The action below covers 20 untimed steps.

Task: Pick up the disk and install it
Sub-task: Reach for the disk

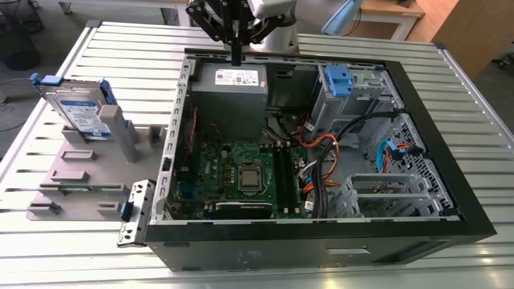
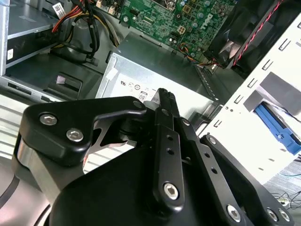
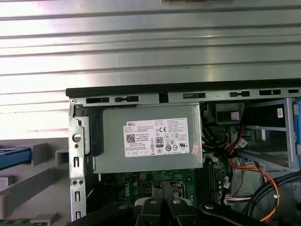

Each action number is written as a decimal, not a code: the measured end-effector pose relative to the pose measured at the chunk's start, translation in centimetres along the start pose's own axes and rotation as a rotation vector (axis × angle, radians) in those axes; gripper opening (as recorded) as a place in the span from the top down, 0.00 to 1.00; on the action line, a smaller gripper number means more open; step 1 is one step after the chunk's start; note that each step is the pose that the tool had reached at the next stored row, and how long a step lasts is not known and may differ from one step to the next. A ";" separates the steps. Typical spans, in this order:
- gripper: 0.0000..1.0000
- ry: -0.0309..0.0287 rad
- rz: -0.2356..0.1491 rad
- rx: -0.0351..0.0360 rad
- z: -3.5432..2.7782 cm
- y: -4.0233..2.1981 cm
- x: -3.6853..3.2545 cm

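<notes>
The disk, a silver drive with a white-and-blue label and blue rails, stands tilted in a grey holder on the exterior view's left, outside the open computer case. My gripper hangs over the back edge of the case, above the grey power supply and well away from the disk. Its fingers are shut together with nothing between them, as both wrist views show. In the first wrist view, a blue rail of the disk shows beside the case wall.
Inside the case lie a green motherboard, bundled cables and a tall grey drive cage with a blue-tabbed bracket. The case rests on a slatted metal table. A loose metal bracket leans at the case's front corner.
</notes>
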<state>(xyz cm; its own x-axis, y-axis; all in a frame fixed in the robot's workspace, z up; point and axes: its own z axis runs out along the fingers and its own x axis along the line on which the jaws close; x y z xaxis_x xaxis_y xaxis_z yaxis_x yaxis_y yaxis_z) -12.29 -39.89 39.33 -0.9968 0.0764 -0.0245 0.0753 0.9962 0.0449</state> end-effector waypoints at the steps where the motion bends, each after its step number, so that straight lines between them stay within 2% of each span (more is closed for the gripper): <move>1: 0.89 -0.0001 0.000 0.0000 0.00 -0.01 0.06; 10: 0.89 -0.0042 0.000 -0.0003 -0.03 -0.09 1.13; 20: 0.89 -0.0044 0.000 -0.0003 -0.04 -0.10 1.32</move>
<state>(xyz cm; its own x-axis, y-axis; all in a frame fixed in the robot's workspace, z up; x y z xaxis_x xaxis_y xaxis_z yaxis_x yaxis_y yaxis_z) -13.61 -39.90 39.33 -0.9967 0.0764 -0.0289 0.0750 0.9962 0.0452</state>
